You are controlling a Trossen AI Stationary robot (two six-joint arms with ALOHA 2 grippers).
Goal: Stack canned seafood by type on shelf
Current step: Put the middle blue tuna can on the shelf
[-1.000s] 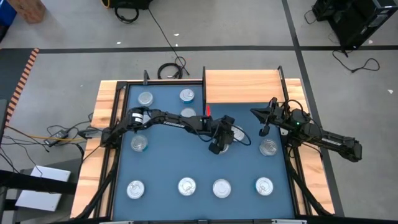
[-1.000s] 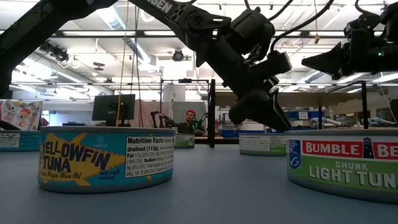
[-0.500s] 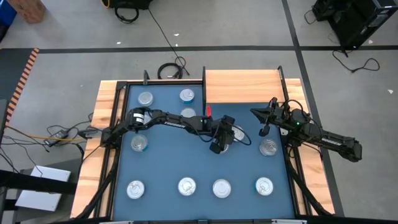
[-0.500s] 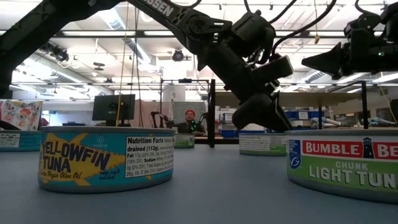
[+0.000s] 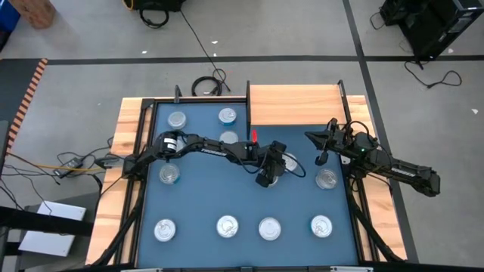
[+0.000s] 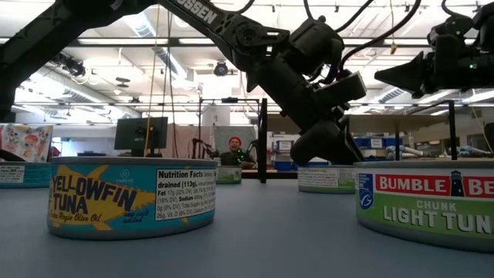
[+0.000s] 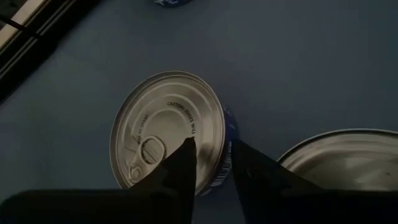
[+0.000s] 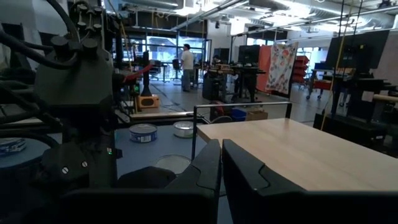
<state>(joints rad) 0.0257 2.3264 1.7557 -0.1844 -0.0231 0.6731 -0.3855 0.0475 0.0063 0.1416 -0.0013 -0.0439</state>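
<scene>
Several round tins with silver tops lie scattered on the blue mat (image 5: pixel 204 196). The shelf (image 5: pixel 295 104), a light wooden board with black posts, stands at the mat's far right. My left gripper (image 7: pixel 214 155) is open and slants down over a blue-walled tin (image 7: pixel 165 127) near the mat's middle (image 5: pixel 276 168). One finger is over the lid and the other beside the wall. My right gripper (image 5: pixel 310 137) is shut and holds nothing, hovering near the shelf's right front corner. My left gripper's fingers (image 7: pixel 186 162) straddle the tin's rim (image 7: pixel 225 140) at its near side, slanting down from the table's left. One finger stands over the lid and one outside the blue wall. Whether they touch the tin I cannot tell. The tin sits flat on the mat.
A second tin (image 7: pixel 342 155) lies close beside the straddled one. Other tins stand along the near edge (image 5: pixel 228 225), (image 5: pixel 270 228), (image 5: pixel 321 226), at the far left (image 5: pixel 177 119), and at the right (image 5: pixel 327 178). A black frame (image 5: pixel 144 151) borders the mat.
My left gripper has sunk a little toward the tin beneath it, keeping the same gap between its fingers. The tins have stayed where they were.
</scene>
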